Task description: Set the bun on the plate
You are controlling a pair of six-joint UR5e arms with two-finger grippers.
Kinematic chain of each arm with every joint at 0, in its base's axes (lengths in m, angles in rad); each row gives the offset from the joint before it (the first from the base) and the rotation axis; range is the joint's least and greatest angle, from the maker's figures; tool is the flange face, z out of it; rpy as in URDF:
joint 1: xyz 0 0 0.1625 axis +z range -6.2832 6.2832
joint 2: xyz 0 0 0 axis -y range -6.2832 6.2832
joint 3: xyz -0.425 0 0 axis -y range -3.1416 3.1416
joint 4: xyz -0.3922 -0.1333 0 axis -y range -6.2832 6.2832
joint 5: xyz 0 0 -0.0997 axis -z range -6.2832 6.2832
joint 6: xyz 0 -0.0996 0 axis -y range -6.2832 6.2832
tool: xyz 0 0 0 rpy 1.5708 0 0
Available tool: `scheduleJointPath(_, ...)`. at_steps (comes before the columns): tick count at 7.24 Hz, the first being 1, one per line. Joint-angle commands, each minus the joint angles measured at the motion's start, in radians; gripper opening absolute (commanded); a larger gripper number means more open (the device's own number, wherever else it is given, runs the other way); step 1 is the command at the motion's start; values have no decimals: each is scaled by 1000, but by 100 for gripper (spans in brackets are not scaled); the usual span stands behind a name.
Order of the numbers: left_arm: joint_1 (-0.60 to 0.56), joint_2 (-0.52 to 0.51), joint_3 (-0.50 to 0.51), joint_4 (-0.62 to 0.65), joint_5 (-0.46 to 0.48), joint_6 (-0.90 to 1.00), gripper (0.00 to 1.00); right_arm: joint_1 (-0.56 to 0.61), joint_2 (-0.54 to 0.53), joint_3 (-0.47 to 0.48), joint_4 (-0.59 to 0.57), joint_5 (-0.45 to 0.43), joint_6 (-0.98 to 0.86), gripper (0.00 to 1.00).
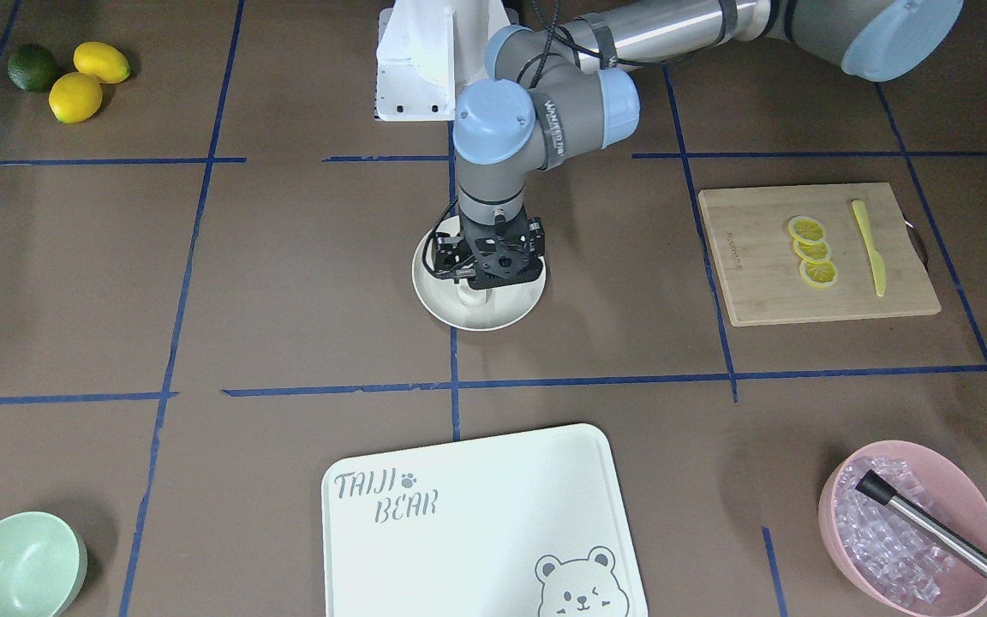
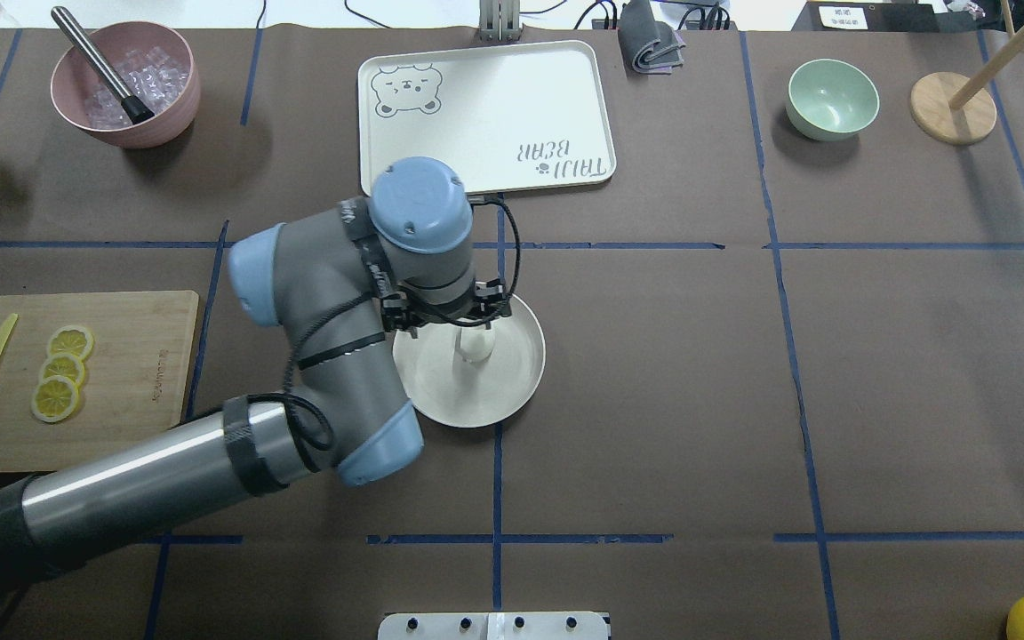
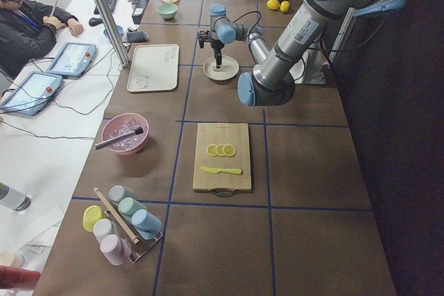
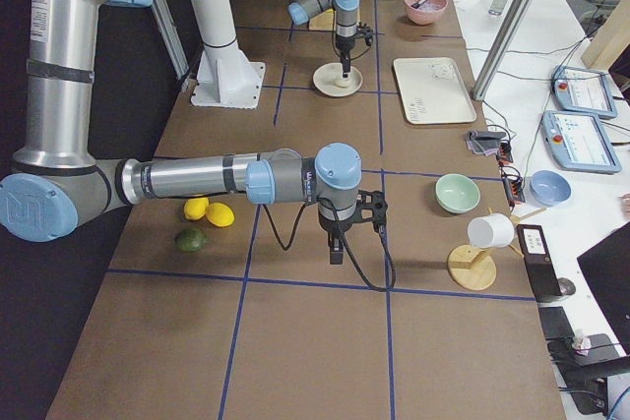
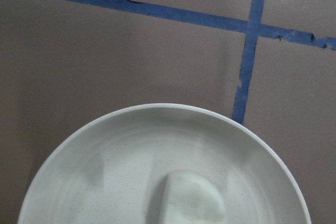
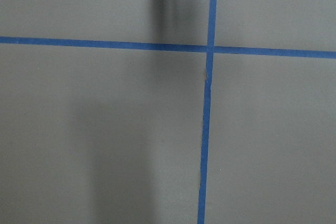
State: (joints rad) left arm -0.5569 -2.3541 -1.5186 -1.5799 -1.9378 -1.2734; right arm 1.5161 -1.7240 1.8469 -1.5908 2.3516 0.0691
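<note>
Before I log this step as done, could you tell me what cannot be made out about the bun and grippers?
left gripper: overhead and front views, its own wrist partly hides the jaws, but they do not grip the bun.
bun: left wrist view, cut off by the bottom edge.
right gripper: right side view only, empty, but too small to judge whether open or closed.

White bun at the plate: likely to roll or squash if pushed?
Probably soft: the bun looks smooth and doughy, so it may dent. Its rounded side could let it roll, though the low rim of the plate should likely stop it.
</note>
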Motion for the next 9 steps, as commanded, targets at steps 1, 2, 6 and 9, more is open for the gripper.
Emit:
scheduleJointPath(1,-122,183,-180,49,-123,254,100,1,-2,-1,0,0,0,100)
scheduleJointPath(2,-189,272,-254,60,-168,393,100,1,-2,-1,0,0,0,100)
scheduleJointPath(6,-655,683,-324,61,-412,1110,100,1,-6,-1,-1,-24,-2,100)
scheduleJointPath(9,-913,832,-258,47,-417,1329,100,1,-5,-11,0,-25,-2,100)
